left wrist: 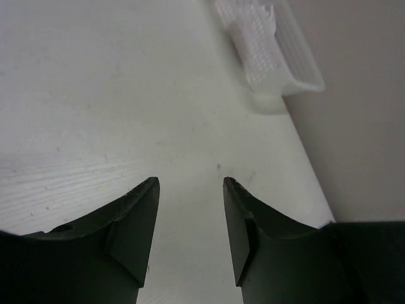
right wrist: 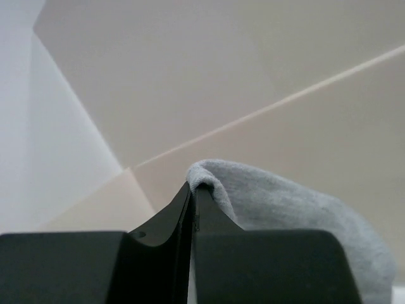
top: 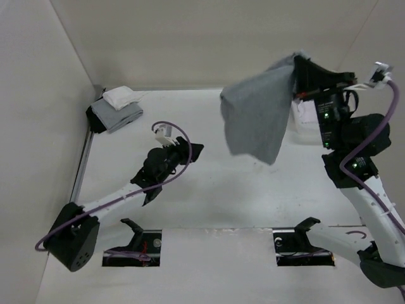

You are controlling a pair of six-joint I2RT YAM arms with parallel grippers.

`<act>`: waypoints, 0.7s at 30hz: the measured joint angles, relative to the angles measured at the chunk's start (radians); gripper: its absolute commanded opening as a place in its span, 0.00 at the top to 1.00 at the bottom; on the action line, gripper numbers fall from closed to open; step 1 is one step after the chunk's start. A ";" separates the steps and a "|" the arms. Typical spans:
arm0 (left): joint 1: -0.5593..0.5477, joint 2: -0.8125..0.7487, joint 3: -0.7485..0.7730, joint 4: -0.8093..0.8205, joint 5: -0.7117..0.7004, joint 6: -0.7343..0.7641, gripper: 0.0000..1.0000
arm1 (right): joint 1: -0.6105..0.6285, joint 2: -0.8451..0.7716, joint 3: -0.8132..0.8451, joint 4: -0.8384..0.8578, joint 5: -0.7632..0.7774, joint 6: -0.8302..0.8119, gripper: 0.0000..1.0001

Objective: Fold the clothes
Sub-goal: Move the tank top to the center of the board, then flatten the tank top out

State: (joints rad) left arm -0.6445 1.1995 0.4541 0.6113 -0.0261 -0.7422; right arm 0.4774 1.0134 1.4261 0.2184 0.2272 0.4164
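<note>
Right jaws clenched on the grey top (top: 256, 117), which hangs high above the counter (top: 209, 183). Left jaws released, low over it. White basket (left wrist: 272, 47) by the right wall (left wrist: 354, 126); contents unclear.

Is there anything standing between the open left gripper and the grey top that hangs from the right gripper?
Nothing visible does. Only open space above the bare table separates the left gripper from the grey top; the folded pile lies aside in the back left corner.

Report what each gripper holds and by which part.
Right gripper pinches the plain mid-grey soft knit top by a bunched fold at its upper edge; the rest hangs free. Left gripper is open, holding nothing.
</note>
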 measured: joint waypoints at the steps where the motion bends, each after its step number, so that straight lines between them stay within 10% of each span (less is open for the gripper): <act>1: 0.029 -0.047 -0.005 -0.012 0.002 -0.011 0.57 | 0.045 -0.024 -0.052 0.005 0.008 0.006 0.95; 5: 0.177 -0.240 -0.060 -0.089 -0.003 -0.062 0.57 | 0.118 -0.024 -0.290 0.058 0.014 0.077 0.96; 11: 0.266 -0.261 -0.101 -0.215 -0.003 -0.077 0.58 | 0.126 0.408 -0.557 0.095 -0.021 0.304 0.97; 17: 0.212 -0.198 -0.120 -0.311 0.000 -0.068 0.58 | 0.103 0.730 -0.462 0.090 -0.037 0.445 0.54; 21: 0.076 -0.156 -0.116 -0.346 -0.030 -0.040 0.56 | 0.090 0.621 -0.494 0.115 -0.007 0.421 0.70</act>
State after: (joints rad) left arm -0.5682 1.0431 0.3378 0.2657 -0.0563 -0.7822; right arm 0.5671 1.6341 0.9325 0.3332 0.2203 0.8371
